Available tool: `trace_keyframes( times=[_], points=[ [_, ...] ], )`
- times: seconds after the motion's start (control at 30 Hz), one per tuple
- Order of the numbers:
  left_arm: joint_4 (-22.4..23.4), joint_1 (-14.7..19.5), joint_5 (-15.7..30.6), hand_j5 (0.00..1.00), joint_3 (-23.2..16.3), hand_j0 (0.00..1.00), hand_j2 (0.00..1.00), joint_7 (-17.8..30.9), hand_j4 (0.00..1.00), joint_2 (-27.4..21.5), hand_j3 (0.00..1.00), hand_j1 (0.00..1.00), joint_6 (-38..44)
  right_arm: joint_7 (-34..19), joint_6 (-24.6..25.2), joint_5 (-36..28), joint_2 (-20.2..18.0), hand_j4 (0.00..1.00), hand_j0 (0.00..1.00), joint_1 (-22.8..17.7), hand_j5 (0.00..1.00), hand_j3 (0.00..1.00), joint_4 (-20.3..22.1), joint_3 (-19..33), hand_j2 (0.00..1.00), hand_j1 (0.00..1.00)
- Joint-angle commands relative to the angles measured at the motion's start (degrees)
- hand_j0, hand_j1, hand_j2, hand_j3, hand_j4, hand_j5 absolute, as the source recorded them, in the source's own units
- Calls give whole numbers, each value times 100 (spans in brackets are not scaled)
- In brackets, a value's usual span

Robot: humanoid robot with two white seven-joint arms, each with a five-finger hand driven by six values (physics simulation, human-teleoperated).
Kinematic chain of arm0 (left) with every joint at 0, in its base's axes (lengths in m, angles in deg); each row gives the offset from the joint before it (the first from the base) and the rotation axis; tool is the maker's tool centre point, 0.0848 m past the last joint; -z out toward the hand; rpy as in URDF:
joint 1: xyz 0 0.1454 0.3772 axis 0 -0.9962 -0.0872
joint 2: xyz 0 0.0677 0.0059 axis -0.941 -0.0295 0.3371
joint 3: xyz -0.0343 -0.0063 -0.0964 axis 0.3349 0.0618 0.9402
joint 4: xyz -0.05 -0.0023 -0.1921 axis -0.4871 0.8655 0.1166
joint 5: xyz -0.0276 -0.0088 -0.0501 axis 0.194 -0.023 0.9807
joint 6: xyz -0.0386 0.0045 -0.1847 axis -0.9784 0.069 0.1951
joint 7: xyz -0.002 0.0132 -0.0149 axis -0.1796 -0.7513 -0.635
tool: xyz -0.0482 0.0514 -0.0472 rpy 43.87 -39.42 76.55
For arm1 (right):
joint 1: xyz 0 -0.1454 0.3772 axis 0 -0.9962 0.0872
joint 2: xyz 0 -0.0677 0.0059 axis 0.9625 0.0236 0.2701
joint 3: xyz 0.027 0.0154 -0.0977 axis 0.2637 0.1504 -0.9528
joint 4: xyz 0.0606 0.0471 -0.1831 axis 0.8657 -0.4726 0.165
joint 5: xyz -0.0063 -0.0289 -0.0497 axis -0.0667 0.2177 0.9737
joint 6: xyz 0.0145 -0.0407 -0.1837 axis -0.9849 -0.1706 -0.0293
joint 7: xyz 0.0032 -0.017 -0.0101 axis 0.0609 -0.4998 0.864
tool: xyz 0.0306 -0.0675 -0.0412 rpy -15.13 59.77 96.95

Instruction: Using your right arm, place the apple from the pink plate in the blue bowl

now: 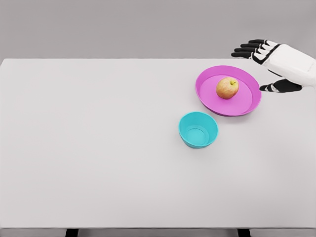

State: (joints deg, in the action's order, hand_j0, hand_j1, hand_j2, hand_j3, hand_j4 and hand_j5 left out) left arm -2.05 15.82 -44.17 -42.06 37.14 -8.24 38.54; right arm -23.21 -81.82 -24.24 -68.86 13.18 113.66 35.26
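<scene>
While the small round yellow-red apple [227,88] sits on the shallow round pink plate [207,94] at the right of the flat white tabletop [98,148], the white robot right hand w/ black fingers [269,61] hovers just right of the plate, fingers spread apart & holding nothing. Its thumb [279,87] points toward the plate's rim, not touching the apple. The small round blue bowl [198,129] stands just below-left of the plate, nothing in it.

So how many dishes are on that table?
2. A pink plate at the right rear, holding an apple, and a blue bowl just in front of it, to its left. Nothing seems hidden.
</scene>
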Motion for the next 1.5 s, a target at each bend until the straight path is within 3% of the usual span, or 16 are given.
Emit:
trace_keyframes(
  times=[0.0, 0.07, 0.2, 0.27, 0.37, 0.4, 0.53, 0.6, 0.63, 0.73, 0.97, 1.13, 1.47],
  points=[
    [-1, 0, 3, 100, 8, 100, 100, 1, 100, 0, 100, 100, 5, -1, 6, -38, -15, 100, 100, 9, 100, 100, -40, -7, 100, 100],
    [-1, 0, 3, 100, 0, 100, 100, 1, 100, 0, 100, 100, -4, -1, 6, -47, -6, 100, 100, 18, 100, 100, -67, 11, 100, 100],
    [-1, 9, 3, 100, 0, 100, 100, 1, 100, 0, 100, 100, 5, -10, 6, -38, 248, 100, 100, 158, 100, 100, -1174, -173, 100, 100],
    [-1, 9, 3, 100, 0, 100, 100, 1, 100, 0, 100, 100, -4, -45, 6, -21, 249, 100, 100, 272, 100, 100, -1411, -402, 100, 100],
    [-1, 0, 3, 100, 0, 100, 100, 1, 100, 0, 100, 100, -4, -1993, 6, 32, 494, 100, 100, 886, 100, 100, -1446, -499, 100, 100],
    [-1, 0, 3, 100, 0, 100, 100, 1, 100, 0, 100, 100, -4, -2359, 6, 23, 556, 100, 100, 1002, 100, 100, -1473, -508, 100, 100],
    [-1, 0, 3, 100, 0, 100, 100, 1, 100, 0, 100, 100, -4, -2359, 6, 15, 811, 100, 100, 1476, 100, 100, -1543, -525, 100, 100],
    [-1, 0, 3, 100, 0, 100, 100, 1, 100, 0, 100, 100, 5, -2359, 6, 6, 1109, 100, 100, 1924, 100, 100, -1894, -815, 100, 100],
    [-1, 0, 3, 100, 0, 100, 100, 1, 100, 0, 100, 100, 5, -2359, 6, 15, 1364, 100, 100, 2214, 100, 100, -2307, -1096, 100, 100],
    [-1, 0, 3, 100, 0, 100, 100, 1, 100, 0, 100, 100, 5, -2359, 6, 23, 1663, 100, 100, 2513, 100, 100, -2949, -1588, 100, 100],
    [-1, 9, 3, 100, 0, 100, 100, 1, 100, 0, 100, 100, 5, -2359, 6, 50, 1822, 100, 100, 2637, 100, 100, -3565, -1685, 100, 100],
    [-10, 0, 3, 100, 8, 100, 100, 1, 100, 0, 100, 100, -4, -2359, 6, 50, 1875, 100, 100, 2637, 100, 100, -3626, -1756, 100, 100],
    [-1, 0, 3, 100, 8, 100, 100, 1, 100, 0, 100, 100, -4, -2359, 6, 50, 2129, 100, 100, 2637, 100, 100, -4364, -2002, 100, 100]
  ],
)
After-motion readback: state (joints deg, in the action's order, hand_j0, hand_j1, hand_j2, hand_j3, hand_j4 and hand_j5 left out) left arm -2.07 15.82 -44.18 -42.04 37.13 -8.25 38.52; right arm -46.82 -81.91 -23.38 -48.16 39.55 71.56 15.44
